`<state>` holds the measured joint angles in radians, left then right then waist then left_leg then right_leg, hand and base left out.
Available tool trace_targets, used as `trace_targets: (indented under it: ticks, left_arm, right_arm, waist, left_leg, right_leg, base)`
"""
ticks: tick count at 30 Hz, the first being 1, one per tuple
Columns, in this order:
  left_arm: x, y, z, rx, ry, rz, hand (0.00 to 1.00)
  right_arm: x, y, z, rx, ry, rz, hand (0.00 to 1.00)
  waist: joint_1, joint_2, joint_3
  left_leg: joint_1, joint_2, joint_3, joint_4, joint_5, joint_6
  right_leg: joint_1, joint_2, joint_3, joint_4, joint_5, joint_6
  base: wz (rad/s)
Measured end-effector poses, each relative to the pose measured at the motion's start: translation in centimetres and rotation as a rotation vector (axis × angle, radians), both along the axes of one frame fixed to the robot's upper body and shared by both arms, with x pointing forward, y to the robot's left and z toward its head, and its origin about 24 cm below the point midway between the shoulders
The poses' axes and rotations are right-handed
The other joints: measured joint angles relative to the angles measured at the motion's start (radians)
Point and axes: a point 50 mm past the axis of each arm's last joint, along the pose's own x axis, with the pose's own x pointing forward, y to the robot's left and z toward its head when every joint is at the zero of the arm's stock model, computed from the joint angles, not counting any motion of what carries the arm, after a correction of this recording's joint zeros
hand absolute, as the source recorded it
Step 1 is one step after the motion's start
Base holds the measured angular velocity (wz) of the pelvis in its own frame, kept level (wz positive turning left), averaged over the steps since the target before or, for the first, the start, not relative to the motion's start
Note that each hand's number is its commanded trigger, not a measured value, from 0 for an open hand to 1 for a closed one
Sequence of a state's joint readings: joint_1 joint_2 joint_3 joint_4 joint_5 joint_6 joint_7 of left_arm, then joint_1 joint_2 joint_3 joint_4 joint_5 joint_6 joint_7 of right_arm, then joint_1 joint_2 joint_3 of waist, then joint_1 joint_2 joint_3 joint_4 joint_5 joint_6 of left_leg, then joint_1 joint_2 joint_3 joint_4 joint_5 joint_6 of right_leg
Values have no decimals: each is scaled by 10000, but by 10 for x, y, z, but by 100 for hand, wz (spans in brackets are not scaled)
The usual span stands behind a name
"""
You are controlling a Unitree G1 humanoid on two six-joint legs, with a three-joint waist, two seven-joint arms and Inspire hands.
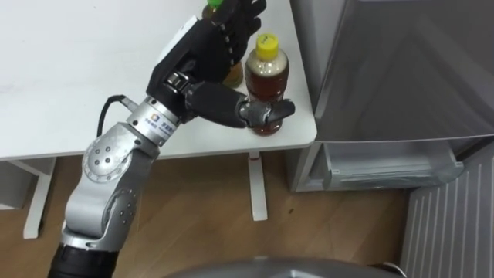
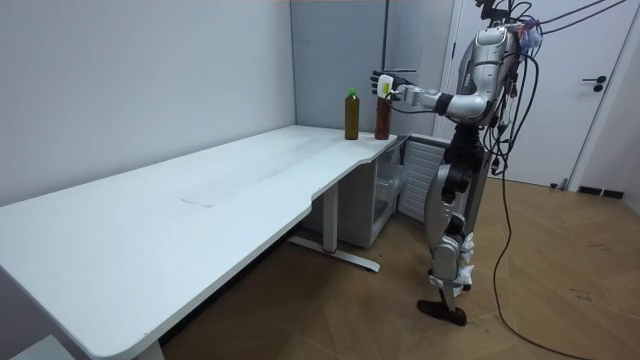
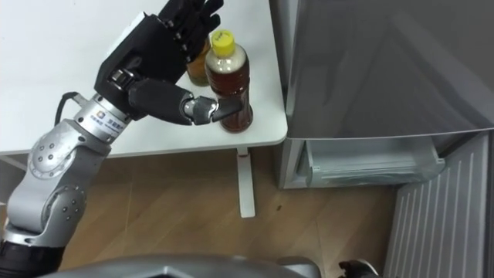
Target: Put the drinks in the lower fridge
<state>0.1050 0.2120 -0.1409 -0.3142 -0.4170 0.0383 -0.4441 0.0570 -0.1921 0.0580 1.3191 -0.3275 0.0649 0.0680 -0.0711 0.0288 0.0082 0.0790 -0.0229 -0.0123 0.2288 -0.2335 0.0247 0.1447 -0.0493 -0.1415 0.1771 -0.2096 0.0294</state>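
**Left eye view: left hand lining up on the first drink**

The left hand (image 1: 204,58) reaches for the clear plastic bottle of brown tea with a yellow cap (image 1: 267,77), which stands upright at the near right corner of the white table (image 1: 77,77). The thumb hovers at about the height of the bottle's cap. The fingers (image 1: 239,19) are straight and spread near its far left side, not yet clamped.

This looks like the grasp step: the fingers must close before any lift. A green-capped brown bottle (image 2: 351,115) just beside could be knocked. To the right is the grey fridge (image 1: 401,69); its lower compartment (image 1: 386,166) appears open.

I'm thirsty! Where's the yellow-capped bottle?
In the left eye view, the yellow-capped bottle stands on the white table's right corner, next to the fridge, with the left hand near it.
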Motion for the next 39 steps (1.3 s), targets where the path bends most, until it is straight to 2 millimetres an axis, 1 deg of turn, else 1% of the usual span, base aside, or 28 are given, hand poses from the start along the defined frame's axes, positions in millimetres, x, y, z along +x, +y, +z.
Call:
trace_targets:
  ticks: [3, 11, 15, 17, 28, 32, 39]
  left_arm:
    - [0, 0, -1, 180, -28, 31, 0]
    - [0, 0, -2, 190, 34, 26, 0]
    - [2, 2, -14, 228, 558, 176, 0]
    - [2, 3, -16, 241, 659, 226, 0]
    - [2, 4, -21, 263, 860, 319, 0]
    - [3, 6, -24, 252, 1030, 630, 0]
    - [3, 6, -24, 249, 1045, 685, 0]
  right_arm:
    - [0, 0, 0, -12, 10, -8, 0]
    - [0, 0, 0, -17, 12, -8, 0]
    - [0, 0, 0, -5, 7, -37, 0]
    - [0, 0, 0, -2, 15, -36, 0]
    - [1, -1, 0, -123, -76, -46, 0]
    - [1, -1, 0, -172, -106, -50, 0]
    - [1, -1, 0, -199, -105, -66, 0]
  waist:
    - [-4, 17, -9]
    - [-34, -2, 15]
    - [-39, -16, 45]
    - [-39, -29, 60]
    - [-29, -13, 53]
    - [-33, -17, 55]
    - [-35, -24, 51]
  left_leg:
    - [3, 3, -2, 1, 0, 0]
    - [34, 3, 18, 5, 0, 0]
    - [0, 7, 46, -6, 0, 0]
    - [-4, 10, 51, -50, 0, 0]
    - [5, 14, 78, -93, -1, -1]
    - [10, 15, 83, -88, -1, -2]
    - [12, 18, 92, -58, 0, -1]
  right_leg:
    - [5, 0, -10, 2, 0, 0]
    - [-13, -4, 0, -4, 0, 0]
    - [-19, -2, 23, -17, 1, -2]
    - [-35, 1, 26, -32, 2, -4]
    - [-84, 3, 29, -67, 2, -4]
    - [-75, 4, 27, -67, 2, -4]
    - [-61, 3, 26, -50, 10, -17]
  base:
    - [0]
    - [0]
    - [0]
    - [0]
    - [0]
    - [0]
    - [0]
